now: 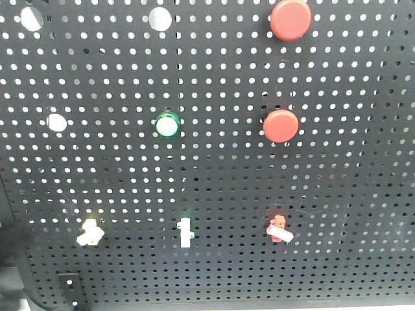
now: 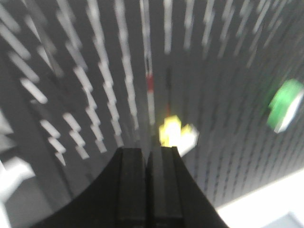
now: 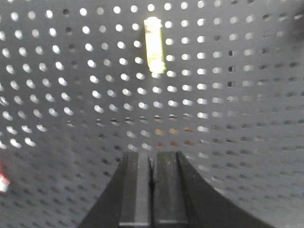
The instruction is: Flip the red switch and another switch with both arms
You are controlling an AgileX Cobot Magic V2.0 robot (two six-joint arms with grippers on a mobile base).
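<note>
**Black pegboard, three small toggles, two closed grippers**

Black perforated metal pegboard (image 1: 214, 175) fills the front-facing view, which alone shows the whole layout. The tiny red switch (image 1: 279, 229), with its short white lever bar tilted, sits at lower right. The tiny pale-yellow toggle (image 1: 89, 233) with a cream lever sits at lower left. A green-based toggle (image 1: 185, 233) with an upright white lever stands between them, and two large round red push-buttons (image 1: 280, 125) are above the red switch.

The grippers show only in the wrist views. In the badly blurred left view, the left gripper (image 2: 147, 154) has its black fingers pressed together, and the pale-yellow toggle is just beyond its tips; contact cannot be judged. The right gripper (image 3: 152, 159) is likewise closed on nothing. The red switch is a sliver at that view's left edge, well apart from the fingertips. The pale lever ahead is above and to the right of the red switch.
</note>
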